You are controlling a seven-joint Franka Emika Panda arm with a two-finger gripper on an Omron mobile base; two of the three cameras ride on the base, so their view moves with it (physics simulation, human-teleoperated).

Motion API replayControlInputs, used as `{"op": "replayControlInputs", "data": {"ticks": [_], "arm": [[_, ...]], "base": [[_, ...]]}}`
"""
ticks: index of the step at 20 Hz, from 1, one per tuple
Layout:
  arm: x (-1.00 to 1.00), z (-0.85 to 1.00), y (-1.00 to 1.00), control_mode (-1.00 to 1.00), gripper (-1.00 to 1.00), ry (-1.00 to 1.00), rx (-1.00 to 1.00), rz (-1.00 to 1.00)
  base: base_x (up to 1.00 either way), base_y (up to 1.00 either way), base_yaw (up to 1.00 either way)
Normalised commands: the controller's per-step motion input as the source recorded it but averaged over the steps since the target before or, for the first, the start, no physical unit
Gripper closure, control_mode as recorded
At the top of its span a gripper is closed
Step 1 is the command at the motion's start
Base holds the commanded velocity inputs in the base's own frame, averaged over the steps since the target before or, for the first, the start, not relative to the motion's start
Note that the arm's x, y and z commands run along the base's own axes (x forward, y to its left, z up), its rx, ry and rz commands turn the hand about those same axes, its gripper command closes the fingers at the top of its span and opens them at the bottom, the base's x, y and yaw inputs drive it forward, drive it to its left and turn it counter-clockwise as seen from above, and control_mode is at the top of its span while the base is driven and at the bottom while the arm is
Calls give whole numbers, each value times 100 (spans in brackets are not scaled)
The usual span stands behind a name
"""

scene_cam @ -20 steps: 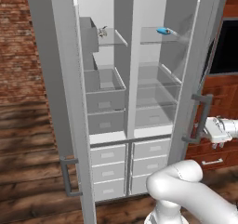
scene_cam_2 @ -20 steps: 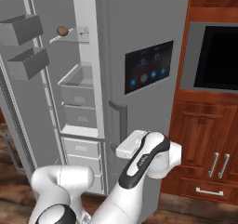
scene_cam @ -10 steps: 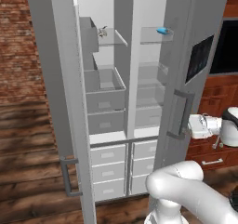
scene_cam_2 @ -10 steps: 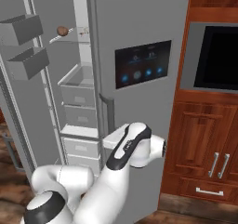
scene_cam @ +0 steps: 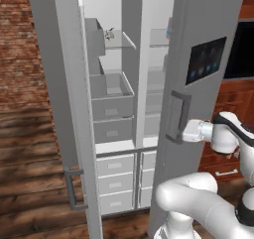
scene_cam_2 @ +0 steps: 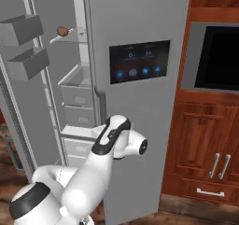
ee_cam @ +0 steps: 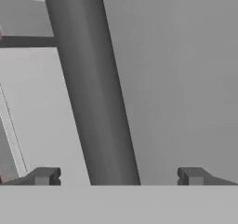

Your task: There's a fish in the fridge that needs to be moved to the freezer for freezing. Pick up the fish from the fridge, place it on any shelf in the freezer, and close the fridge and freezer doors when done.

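the fingers [ee_cam: 116, 176] are spread wide with the bar handle [ee_cam: 93, 93] of the wide fridge door [scene_cam: 203, 44] between them, gripping nothing. that door, with its dark blue-icon panel [scene_cam_2: 140, 60], stands partly swung across the fridge. the narrow freezer door [scene_cam: 59, 84] is fully open. beyond, the fish [scene_cam: 109, 33] lies at the left end of the small glass shelf [scene_cam: 121, 40] in the freezer [scene_cam: 111, 104].
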Motion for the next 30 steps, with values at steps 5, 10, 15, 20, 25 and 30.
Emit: {"op": "replayControlInputs", "data": {"ticks": [5,10,15,20,25,30], "arm": [[42,0,26,-100,-100,-1,0,-16],[46,2,15,-100,-100,0,0,-10],[61,1,1,-100,-100,2,0,-5],[60,0,0,-100,-100,3,0,-4],[41,0,0,-100,-100,2,0,-2],[5,2,0,-100,-100,0,0,0]], "base": [[0,0,0],[0,0,0],[0,0,0],[0,0,0],[0,0,0],[0,0,0]]}}
